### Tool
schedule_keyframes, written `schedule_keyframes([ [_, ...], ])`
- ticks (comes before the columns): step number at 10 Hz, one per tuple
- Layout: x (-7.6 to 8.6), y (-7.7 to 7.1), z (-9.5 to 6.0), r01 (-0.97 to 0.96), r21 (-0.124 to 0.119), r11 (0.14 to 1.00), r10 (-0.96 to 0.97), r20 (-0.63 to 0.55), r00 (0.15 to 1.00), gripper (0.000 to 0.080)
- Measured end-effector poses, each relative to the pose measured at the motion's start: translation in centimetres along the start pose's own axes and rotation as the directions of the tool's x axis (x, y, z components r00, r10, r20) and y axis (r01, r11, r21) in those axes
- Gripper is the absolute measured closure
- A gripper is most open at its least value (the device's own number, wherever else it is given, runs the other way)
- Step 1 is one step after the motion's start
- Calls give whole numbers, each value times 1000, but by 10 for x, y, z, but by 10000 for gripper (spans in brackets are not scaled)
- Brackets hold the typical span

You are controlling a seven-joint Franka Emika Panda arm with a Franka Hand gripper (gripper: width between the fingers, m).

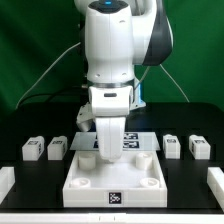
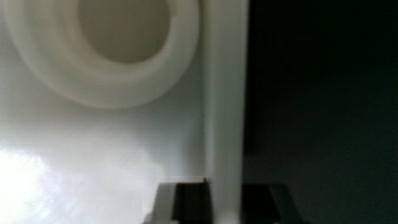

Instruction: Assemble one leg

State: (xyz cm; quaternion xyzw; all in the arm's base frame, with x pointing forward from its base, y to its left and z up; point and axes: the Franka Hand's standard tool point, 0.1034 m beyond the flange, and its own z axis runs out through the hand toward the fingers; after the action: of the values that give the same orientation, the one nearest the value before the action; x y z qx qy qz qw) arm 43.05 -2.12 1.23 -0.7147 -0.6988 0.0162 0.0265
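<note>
The large white rimmed panel lies at the table's front middle. My gripper points straight down at its far rim. In the wrist view my gripper straddles that rim. One dark finger is inside the rim and the other is outside, and both lie against it with no gap showing. A round recess in the panel shows close by. Several small white tagged legs lie apart from the panel: two at the exterior view's left and two at its right.
The marker board lies flat behind the panel, partly hidden by my arm. White blocks sit at the table's front corners. The table is black, with a green backdrop behind it.
</note>
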Motion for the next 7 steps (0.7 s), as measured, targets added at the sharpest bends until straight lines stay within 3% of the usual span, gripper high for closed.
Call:
schedule_keyframes([
  [6,1,2,-1,-1,-3,1000,1,0,1000,739],
  [7,12,13,-3,-9,-16,1000,9,-6,1000,739],
])
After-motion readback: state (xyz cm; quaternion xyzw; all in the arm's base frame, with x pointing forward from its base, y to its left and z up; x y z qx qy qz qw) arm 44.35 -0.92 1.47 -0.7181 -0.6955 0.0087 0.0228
